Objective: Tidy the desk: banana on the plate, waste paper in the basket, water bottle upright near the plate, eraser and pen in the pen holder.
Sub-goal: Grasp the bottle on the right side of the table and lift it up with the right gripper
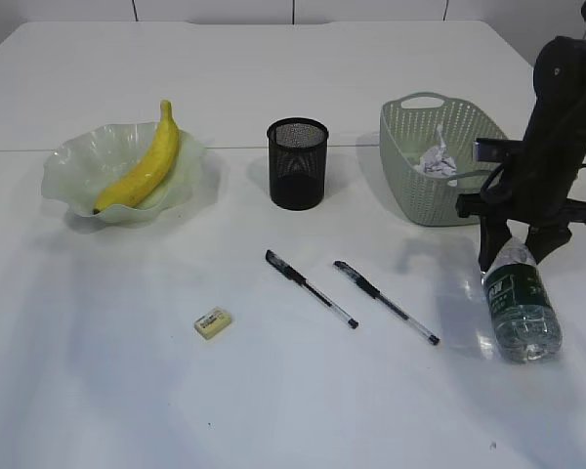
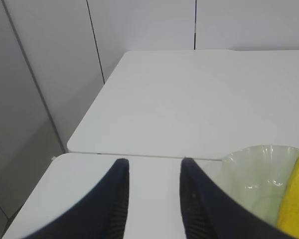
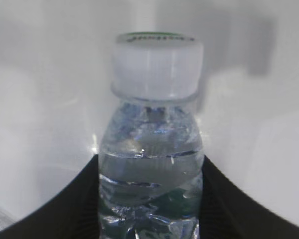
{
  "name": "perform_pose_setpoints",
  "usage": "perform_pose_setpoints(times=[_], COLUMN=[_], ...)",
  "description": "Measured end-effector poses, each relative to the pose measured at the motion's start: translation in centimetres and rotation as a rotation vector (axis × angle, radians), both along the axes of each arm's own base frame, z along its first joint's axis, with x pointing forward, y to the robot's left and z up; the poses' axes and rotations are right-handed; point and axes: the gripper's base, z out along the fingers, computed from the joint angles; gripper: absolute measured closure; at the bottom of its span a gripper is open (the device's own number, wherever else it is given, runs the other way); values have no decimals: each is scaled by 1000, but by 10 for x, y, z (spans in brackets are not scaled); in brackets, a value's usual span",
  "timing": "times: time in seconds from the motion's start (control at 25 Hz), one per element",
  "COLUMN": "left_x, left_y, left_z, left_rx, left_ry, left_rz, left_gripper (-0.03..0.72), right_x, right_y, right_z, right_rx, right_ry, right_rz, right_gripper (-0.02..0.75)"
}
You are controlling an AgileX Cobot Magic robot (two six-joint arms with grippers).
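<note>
Your left tool hangs part-open and empty by the plate. Far right, the water bottle lies on the counter, cap toward your right tool, whose fingers flank its neck; they grip it.

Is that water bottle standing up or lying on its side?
Lying down. The water bottle rests on its side on the table, with the right gripper around its neck end.
</note>
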Motion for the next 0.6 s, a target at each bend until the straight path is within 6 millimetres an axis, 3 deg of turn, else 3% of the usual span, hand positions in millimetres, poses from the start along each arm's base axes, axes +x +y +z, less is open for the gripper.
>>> perform_pose_setpoints(times=[0.6], left_x=[0], left_y=[0], left_z=[0], left_rx=[1], left_ry=[-4], left_rz=[2], left_gripper=[452], right_x=[-3], right_y=[6], right_z=[61], right_rx=[68], right_ry=[-151], right_rz=[-4], right_gripper=[375])
